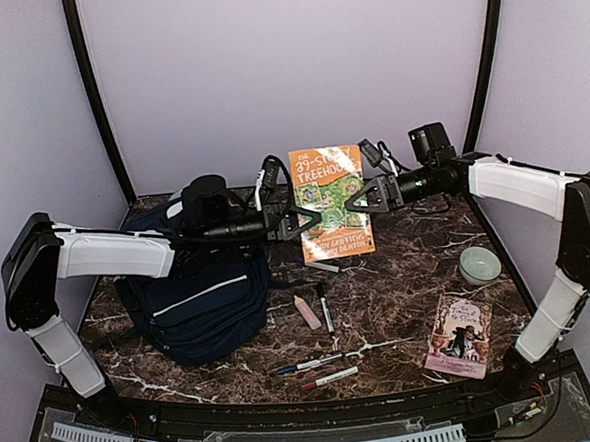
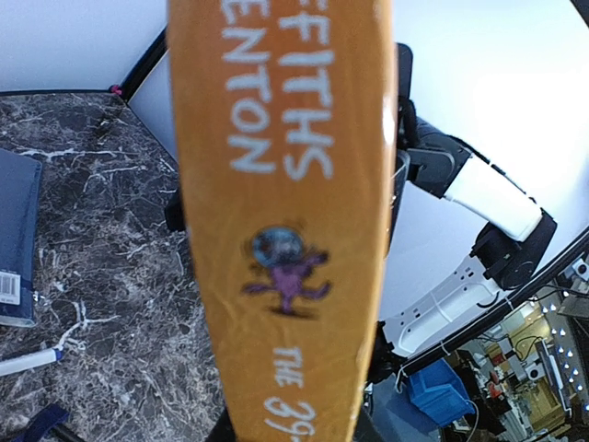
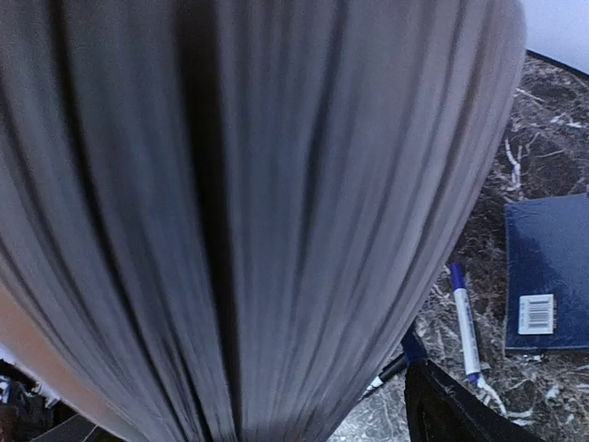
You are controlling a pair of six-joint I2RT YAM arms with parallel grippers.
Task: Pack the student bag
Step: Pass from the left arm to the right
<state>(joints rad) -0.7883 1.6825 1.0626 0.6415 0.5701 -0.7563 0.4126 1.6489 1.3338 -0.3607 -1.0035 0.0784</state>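
- We see plain lilac walls [image 1: 285, 61] behind and at both sides.
- Our bench [image 1: 401, 310] is dark brown marble with white veins.
- Black poles [image 1: 97, 103] stand in the rear corners; the lighting is even.

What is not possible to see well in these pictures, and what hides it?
- Top view: the backpack opening is behind the left arm; open or zipped, unclear.
- Left wrist: the orange book fills the view; its title is cut off by the edges.
- Right wrist: its blurred pages cover most of the table; the blue book is cut by the edge.
- Top view: the small book title is too small.
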